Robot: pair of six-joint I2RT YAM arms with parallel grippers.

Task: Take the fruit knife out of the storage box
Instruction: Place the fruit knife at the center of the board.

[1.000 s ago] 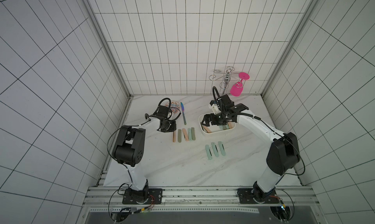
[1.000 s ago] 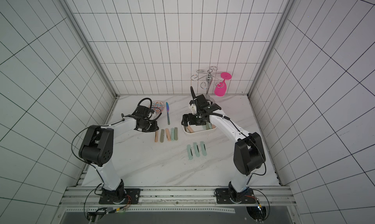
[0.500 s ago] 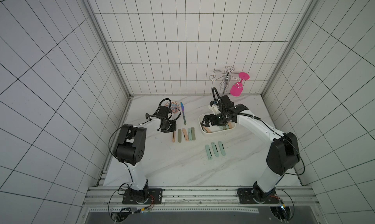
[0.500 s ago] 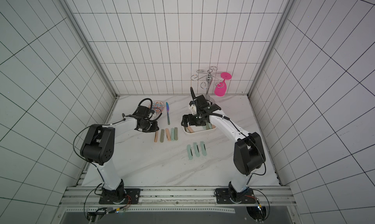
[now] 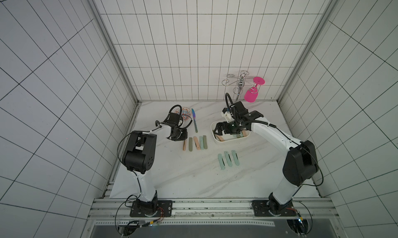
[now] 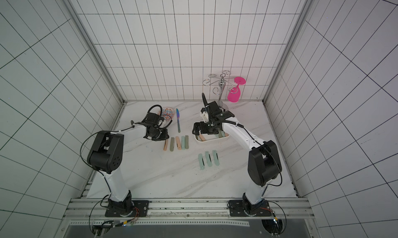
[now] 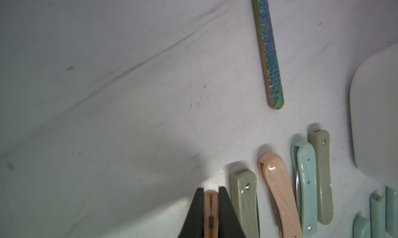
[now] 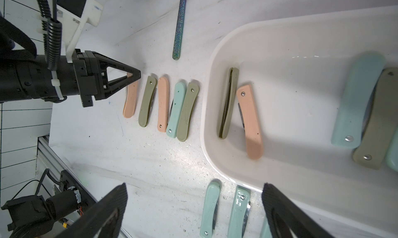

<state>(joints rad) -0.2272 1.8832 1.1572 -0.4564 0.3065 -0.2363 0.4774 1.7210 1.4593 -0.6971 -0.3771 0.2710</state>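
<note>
**Folding fruit knives partly unloaded from a white tub onto a marble bench**

The storage box [image 5: 232, 139], a low white tub, is set on the right half of the bench [image 5: 193, 183], toward the back wall. Five folded fruit knives are seen inside it in the right wrist view. At one end an olive knife [image 8: 228, 103] stands on its edge beside a boxed peach knife [image 8: 249, 122]. At the other end a teal knife [image 8: 357, 101] is overlapped by a second olive knife [image 8: 374, 120], and a pale knife [image 8: 393, 152] is cut off by the frame.

The right jaws are spread wide above the rim at the box's left end, and nothing is held.

The left jaws are closed on the held peach knife [image 7: 210, 211]. It is outside the box, at the left end of a row of knives [image 5: 197, 143] laid just left of the tub. Whether it rests on the bench or is lifted cannot be told.

Three mint knives [image 5: 228, 161] are laid nearer the front. A patterned bowl [image 5: 187, 113] is partly hidden behind the left arm, with an iridescent table knife [image 5: 195, 123] beside it. A pink glass [image 5: 251, 95] is hung on a wire rack [image 5: 238, 86] at the back wall.

Open bench runs from the mint knives to the front rail.
</note>
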